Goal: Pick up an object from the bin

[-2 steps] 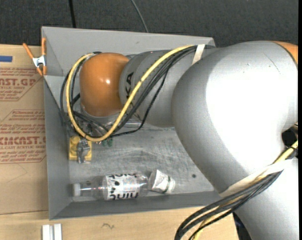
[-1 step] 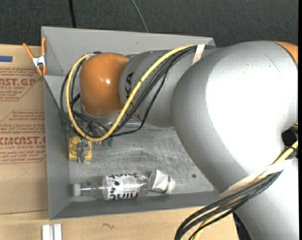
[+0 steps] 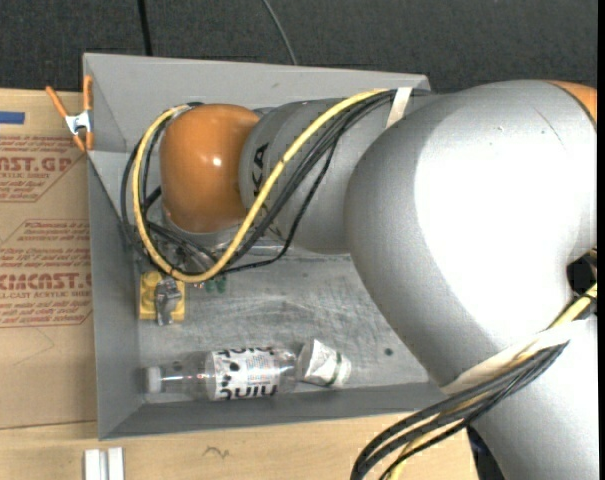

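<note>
Down by the grey metal bin's [image 3: 282, 303] left wall, the jaws are hidden beneath the arm's glossy orange wrist cover [image 3: 207, 163]; spread or pressed together, I cannot tell. Just below lies a small yellow block [image 3: 160, 298]. Along the front wall rest a clear plastic bottle [image 3: 232, 372] and a crumpled white tube [image 3: 325, 364].

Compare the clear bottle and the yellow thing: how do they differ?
The clear bottle lies on its side along the lower wall; the yellow thing sits by the left wall. The bottle is long and see-through, the yellow thing short and opaque. Both rest on the bin floor.
</note>
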Action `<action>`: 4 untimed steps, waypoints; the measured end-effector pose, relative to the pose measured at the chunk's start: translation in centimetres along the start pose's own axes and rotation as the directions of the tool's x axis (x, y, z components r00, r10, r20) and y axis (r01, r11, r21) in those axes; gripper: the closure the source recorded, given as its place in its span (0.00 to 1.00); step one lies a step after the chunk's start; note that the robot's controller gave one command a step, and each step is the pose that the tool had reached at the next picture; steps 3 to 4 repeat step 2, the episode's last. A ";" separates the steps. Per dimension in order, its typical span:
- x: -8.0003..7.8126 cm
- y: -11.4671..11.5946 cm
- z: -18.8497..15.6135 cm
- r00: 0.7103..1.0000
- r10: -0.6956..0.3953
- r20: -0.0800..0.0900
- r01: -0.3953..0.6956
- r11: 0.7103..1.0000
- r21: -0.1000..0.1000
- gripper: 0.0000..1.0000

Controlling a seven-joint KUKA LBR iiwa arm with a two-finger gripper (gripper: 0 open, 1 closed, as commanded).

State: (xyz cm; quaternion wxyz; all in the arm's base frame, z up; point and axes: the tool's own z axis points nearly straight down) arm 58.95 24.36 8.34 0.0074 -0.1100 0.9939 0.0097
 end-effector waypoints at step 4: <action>0.0 -0.3 -2.7 1.000 0.002 -0.011 -0.002 1.000 0.014 1.00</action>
